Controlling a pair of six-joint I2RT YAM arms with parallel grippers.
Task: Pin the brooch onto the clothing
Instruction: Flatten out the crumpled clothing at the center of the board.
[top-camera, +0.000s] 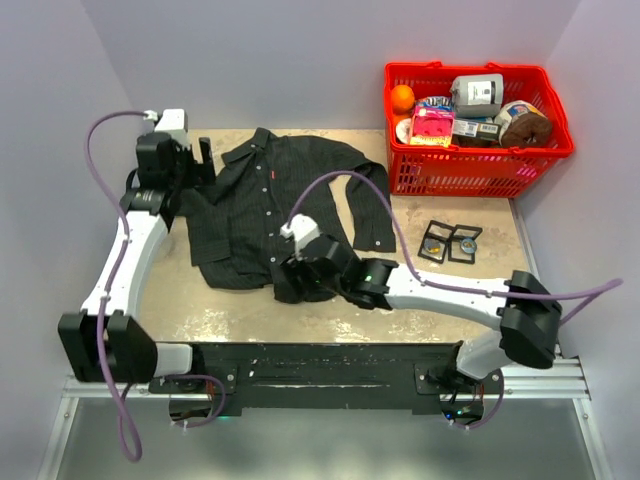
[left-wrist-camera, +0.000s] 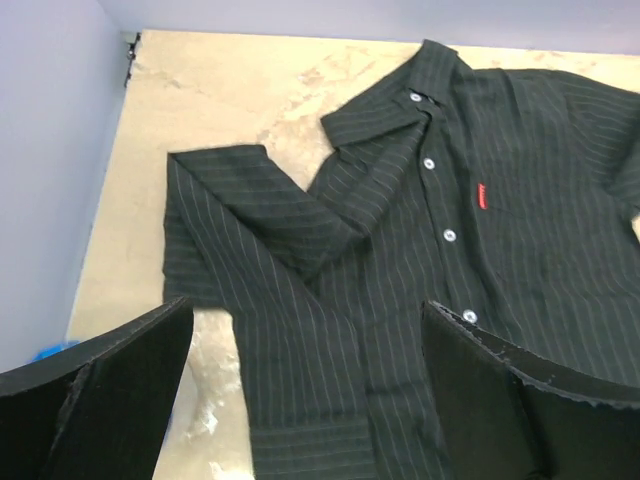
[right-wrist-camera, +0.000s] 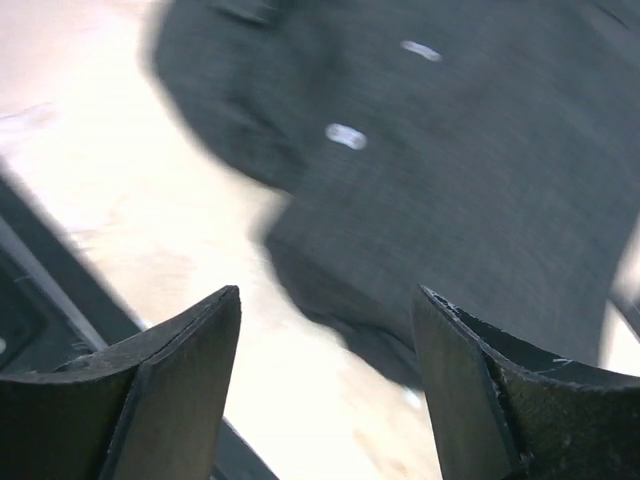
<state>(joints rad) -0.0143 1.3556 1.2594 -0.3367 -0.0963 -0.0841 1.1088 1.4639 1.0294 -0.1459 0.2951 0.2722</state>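
The dark pinstriped shirt (top-camera: 250, 205) lies flat on the table, collar at the back, with pale buttons down the front and a red chest tag (left-wrist-camera: 484, 196). Two small black cards (top-camera: 450, 242), each holding a round brooch-like piece, lie to the right of the shirt. My left gripper (top-camera: 195, 160) is open and empty above the shirt's right sleeve; in the left wrist view (left-wrist-camera: 308, 310) the shirt (left-wrist-camera: 400, 230) lies below it. My right gripper (top-camera: 290, 285) is open and empty over the shirt's bottom hem; the right wrist view (right-wrist-camera: 328, 292) shows the blurred shirt (right-wrist-camera: 480, 150).
A red plastic basket (top-camera: 480, 172) full of groceries stands at the back right. Purple cables loop over both arms. The table's front edge and a black rail (top-camera: 300, 360) lie just in front of my right gripper. Grey walls enclose the table.
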